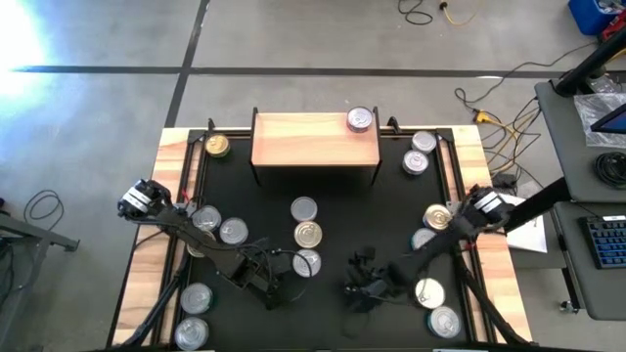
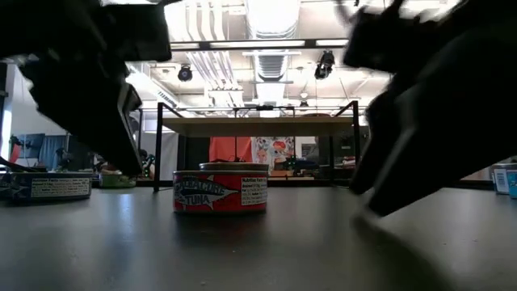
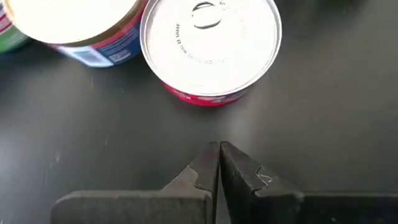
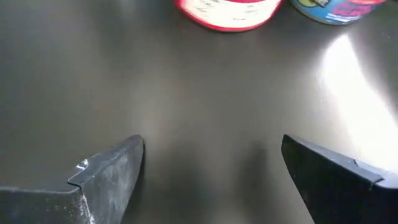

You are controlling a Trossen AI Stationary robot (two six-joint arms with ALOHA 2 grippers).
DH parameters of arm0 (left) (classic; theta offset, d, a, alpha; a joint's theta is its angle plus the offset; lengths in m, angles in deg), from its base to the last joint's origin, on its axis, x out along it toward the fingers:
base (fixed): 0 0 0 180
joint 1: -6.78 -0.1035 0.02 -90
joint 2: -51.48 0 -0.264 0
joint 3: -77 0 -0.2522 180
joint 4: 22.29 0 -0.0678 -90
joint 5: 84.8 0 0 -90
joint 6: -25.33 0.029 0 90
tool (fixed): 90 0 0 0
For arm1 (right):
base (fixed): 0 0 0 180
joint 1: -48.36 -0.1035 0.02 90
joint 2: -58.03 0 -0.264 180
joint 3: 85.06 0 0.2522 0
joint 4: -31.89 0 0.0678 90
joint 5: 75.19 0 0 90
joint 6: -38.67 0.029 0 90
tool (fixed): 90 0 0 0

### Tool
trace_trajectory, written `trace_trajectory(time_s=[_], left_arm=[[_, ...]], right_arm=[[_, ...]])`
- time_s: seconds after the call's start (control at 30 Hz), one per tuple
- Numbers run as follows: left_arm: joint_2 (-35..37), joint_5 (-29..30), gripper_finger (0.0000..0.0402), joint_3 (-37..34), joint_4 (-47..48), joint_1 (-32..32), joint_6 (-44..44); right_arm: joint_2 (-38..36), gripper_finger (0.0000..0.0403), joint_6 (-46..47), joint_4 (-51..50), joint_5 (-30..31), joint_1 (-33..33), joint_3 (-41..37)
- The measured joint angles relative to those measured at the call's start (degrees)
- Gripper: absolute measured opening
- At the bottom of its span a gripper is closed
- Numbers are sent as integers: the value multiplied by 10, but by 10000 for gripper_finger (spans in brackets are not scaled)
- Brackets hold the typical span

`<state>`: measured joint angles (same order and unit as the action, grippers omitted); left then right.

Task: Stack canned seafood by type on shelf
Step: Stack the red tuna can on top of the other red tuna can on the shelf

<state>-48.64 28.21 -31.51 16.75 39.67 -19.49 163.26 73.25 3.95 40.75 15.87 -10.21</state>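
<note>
Left gripper (image 3: 219, 163): clenched on nothing, hovering just short of a red-sided tin (image 3: 210, 50).
Right gripper (image 4: 211, 168): hanging released over the black mat (image 4: 205, 93).
Shelf (image 1: 315, 139): carrying one silver-lidded can (image 1: 360, 119); label hidden.

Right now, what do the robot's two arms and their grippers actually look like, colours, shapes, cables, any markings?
Both arms are dark, slim and jointed, with pale silvery housings at their outer joints and black cable tangles near the wrists. The left gripper has two matte black, wedge-shaped fingers with small chipped, lighter scuffs. The right gripper has the same black tapered fingers, one scuffed pale at an edge. No lettering shows.
</note>
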Motion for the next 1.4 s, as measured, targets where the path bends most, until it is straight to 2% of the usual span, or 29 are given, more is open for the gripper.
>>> trace_trajectory(time_s=[0.1, 0.23, 0.33, 0.47, 0.6, 0.9, 1.0, 1.1, 1.2, 1.4], left_arm=[[0, 0, 0, -28, -32, -4, 71], [0, 0, 0, -52, -42, -9, 154], [0, -9, 0, -69, -46, -18, 182], [5, -59, 0, -96, -88, -40, 212], [5, -69, 0, -117, -139, -56, 244], [1, -79, 0, -133, -213, -70, 310], [1, -94, 0, -135, -219, -71, 326], [1, -97, 0, -135, -223, -71, 327], [1, -105, 0, -135, -229, -71, 327], [1, -124, 0, -131, -233, -72, 372]], right_arm=[[27, 376, -22, 12, -17, 18, 28], [56, 376, -42, 82, -52, 41, 42], [73, 376, -47, 139, -55, 58, 45], [93, 376, -56, 173, -50, 82, 53], [108, 376, -70, 209, -50, 99, 55], [110, 376, -91, 208, -50, 115, 59], [111, 376, -115, 197, -52, 117, 74], [111, 376, -81, 194, -37, 118, 83], [113, 376, -89, 195, -30, 119, 84], [128, 379, -121, 216, -49, 129, 82]])
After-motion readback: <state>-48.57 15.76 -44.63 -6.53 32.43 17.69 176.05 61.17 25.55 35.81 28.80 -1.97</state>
